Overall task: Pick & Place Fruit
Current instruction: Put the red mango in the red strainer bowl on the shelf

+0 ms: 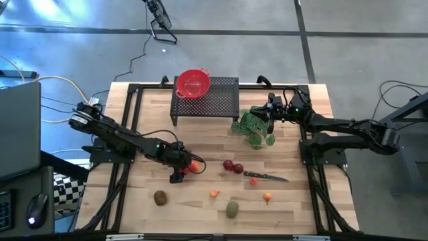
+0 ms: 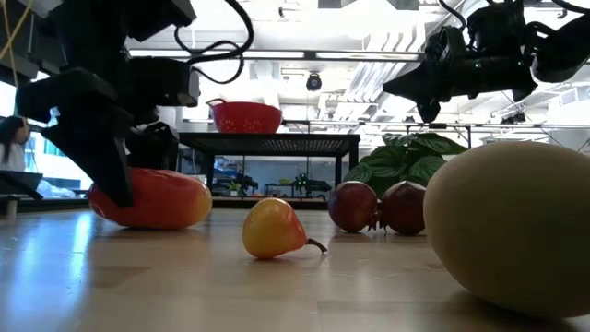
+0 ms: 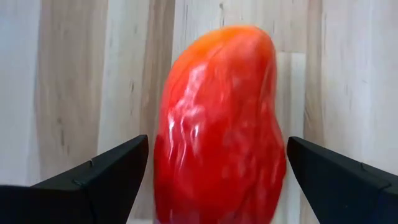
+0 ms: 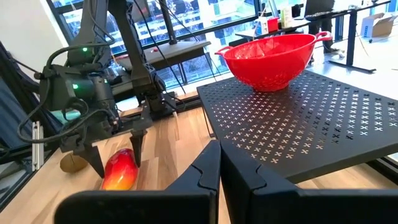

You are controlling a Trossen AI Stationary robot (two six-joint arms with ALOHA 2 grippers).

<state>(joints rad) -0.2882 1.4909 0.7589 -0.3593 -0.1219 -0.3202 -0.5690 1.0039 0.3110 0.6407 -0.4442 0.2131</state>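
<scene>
wooden table (image 1: 294,207) — red oblong fruit (image 3: 217,124) lies between left gripper (image 3: 214,177) open jaws.

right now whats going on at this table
The left pincer is down on the wooden table, open, with its fingers on either side of the red oblong fruit but not yet closed on it. The right pincer waits shut, up by the leafy plant. The other fruit pieces lie loose on the table, and the red colander sits on the black rack.
</scene>
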